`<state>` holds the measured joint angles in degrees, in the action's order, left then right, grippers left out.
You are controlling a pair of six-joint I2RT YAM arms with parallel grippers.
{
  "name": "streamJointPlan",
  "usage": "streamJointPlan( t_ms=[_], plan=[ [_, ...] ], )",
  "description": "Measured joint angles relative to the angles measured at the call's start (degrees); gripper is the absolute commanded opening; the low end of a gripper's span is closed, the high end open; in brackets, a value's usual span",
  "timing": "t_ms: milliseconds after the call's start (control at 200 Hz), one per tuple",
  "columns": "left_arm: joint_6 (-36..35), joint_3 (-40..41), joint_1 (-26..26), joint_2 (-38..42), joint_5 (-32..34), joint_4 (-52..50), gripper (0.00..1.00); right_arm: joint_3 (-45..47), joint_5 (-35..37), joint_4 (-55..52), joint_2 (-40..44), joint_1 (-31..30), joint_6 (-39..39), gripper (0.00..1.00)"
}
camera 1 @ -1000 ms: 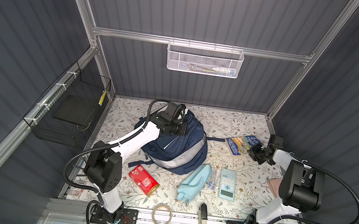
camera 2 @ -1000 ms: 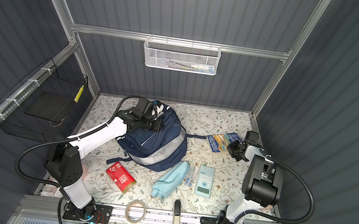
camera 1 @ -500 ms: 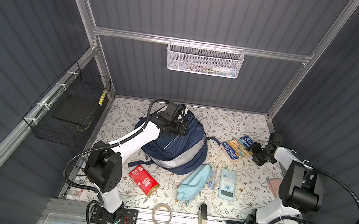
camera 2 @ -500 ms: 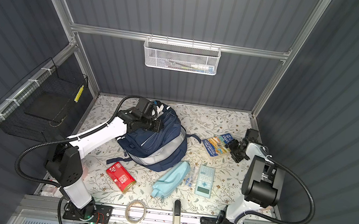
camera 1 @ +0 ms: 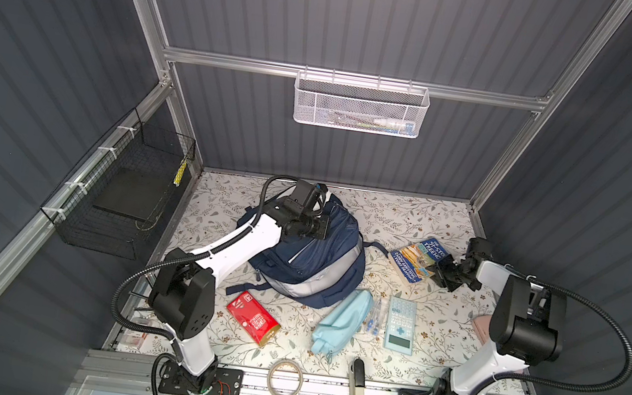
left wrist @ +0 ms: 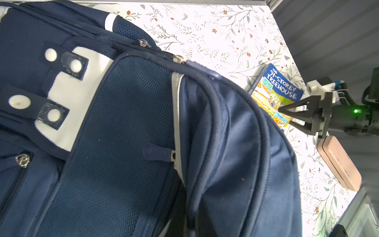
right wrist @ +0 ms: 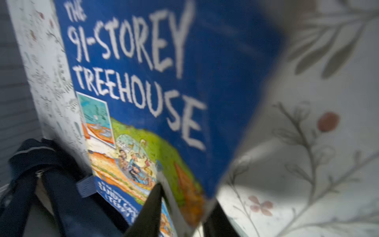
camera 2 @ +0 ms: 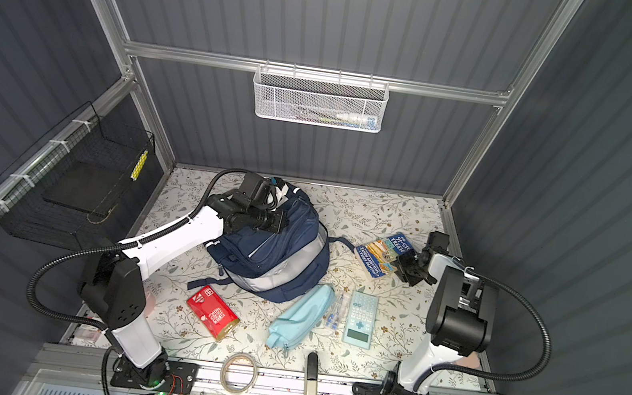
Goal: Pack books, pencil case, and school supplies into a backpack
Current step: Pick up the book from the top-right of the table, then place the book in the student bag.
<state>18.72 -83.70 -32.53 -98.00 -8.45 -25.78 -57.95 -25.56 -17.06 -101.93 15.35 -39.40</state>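
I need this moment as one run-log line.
left gripper: shut at backpack top | right gripper: shut on book corner | pencil case, calculator, red pack: on table

The backpack (camera 1: 310, 256) lay left of centre on the table (camera 1: 408, 215), toward the far side. The book (camera 1: 417, 259) was to its right, apart from it. Nearer, in a row from left to right, lay the pack (camera 1: 253, 321), the pencil case (camera 1: 343, 322), the packet (camera 1: 373, 320) and the calculator (camera 1: 400, 324). The tape roll (camera 1: 269, 377) sat at the near edge.

The blue book (right wrist: 225, 82) has "THE 91-STOREY TREEHOUSE" in white on its cover.
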Motion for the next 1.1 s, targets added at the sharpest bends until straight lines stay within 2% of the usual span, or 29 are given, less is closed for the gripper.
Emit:
streamJointPlan(
  t_ms=[120,295,645,806,941,1096],
  plan=[
    [0.0,0.0,0.0,0.0,0.0,0.0,0.00,0.0,0.0,0.2,0.3,0.1,1.1,0.02],
    [0.0,0.0,0.0,0.0,0.0,0.0,0.00,0.7,-1.4,0.6,2.3,0.2,2.0,0.00],
    [0.0,-0.3,0.3,0.0,-0.7,-0.4,0.00,2.0,-3.3,-3.3,20.3,0.3,6.1,0.00],
    [-0.7,-4.4,1.5,-0.6,-1.3,-4.1,0.00,2.0,-5.2,-7.5,28.0,-0.6,8.0,0.00],
    [-2.1,-10.8,1.9,-2.7,-1.5,-8.9,0.00,2.0,-5.4,-11.2,34.4,-6.3,8.0,0.00],
    [-4.0,-17.6,2.2,-5.3,-1.0,-14.0,0.00,6.0,-6.3,-9.0,41.1,-19.2,2.6,0.00]
  ],
)
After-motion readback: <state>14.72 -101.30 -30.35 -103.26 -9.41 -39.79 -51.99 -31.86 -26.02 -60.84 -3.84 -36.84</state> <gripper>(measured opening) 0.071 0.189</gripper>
